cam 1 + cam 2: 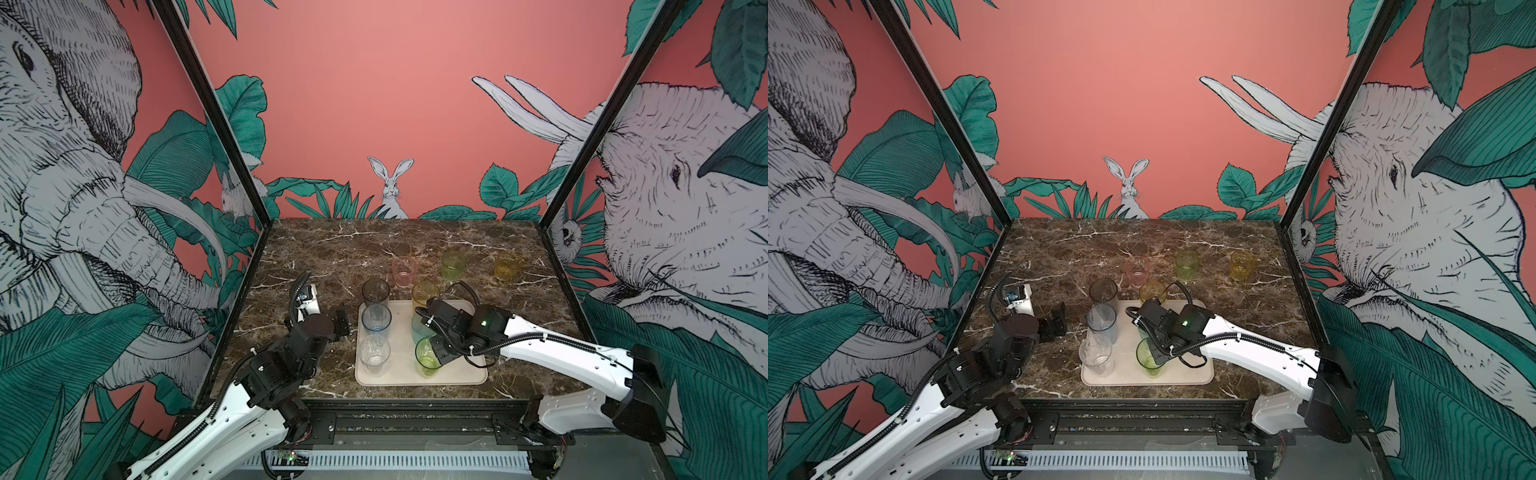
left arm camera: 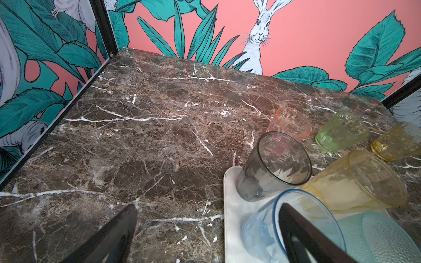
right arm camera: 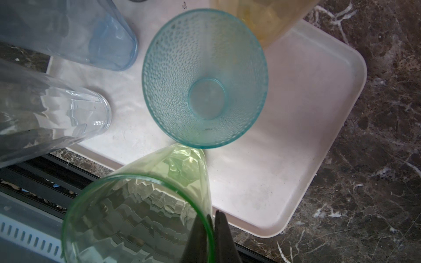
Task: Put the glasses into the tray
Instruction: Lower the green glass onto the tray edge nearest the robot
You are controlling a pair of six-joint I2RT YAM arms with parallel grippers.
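A coral-pink mural wall (image 1: 395, 104) closes me in. Grey animals and teal leaves fill the side panels, and a white rabbit (image 1: 390, 187) is drawn low at the middle of the back. Black frame posts (image 1: 220, 124) mark the corners. Under me lies a dark brown marble tabletop (image 1: 332, 249) veined in white.

On its near half sits the cream tray (image 1: 457, 380). Six glasses are on it in two rows. On the left, the smoky grey glass (image 1: 375, 293) is at the far corner, then the blue glass (image 1: 376, 320), with the clear glass (image 1: 374, 353) nearest me. On the right, the tall amber glass (image 1: 424, 293) is at the far edge, then the teal glass (image 3: 205, 77), then the tall green glass (image 1: 428, 359).

Three short glasses stand on the marble beyond the tray: the pink glass (image 1: 404, 270), the short green glass (image 1: 453, 264) and the short amber glass (image 1: 507, 266).

My right gripper (image 3: 213, 218) is pinched tight on the tall green glass's rim, with one finger inside the wall and one outside. I cannot tell whether its base rests on the tray. My left gripper (image 1: 340, 322) hangs over bare marble just left of the tray, jaws spread wide, holding nothing.
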